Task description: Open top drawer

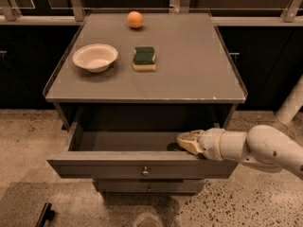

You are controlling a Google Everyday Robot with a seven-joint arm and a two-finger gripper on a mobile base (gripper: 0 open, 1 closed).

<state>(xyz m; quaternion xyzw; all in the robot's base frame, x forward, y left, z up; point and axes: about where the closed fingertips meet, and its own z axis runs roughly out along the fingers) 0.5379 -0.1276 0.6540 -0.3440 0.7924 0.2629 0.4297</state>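
Observation:
The top drawer (109, 167) is the widest of the grey-brown drawers under the grey table. It stands pulled out, its inside dark and showing nothing in it. A small round metal knob (145, 172) sits at the centre of its flat front. My gripper (183, 142) is at the end of the white arm that comes in from the right. It reaches over the drawer's front rim at the right and sits just inside the drawer.
On the table top (199, 65) are a white bowl (95, 56), a green and yellow sponge (144, 58) and an orange (135, 19). A narrower drawer (147, 187) shows below the top one. Dark cabinets stand behind, speckled floor around.

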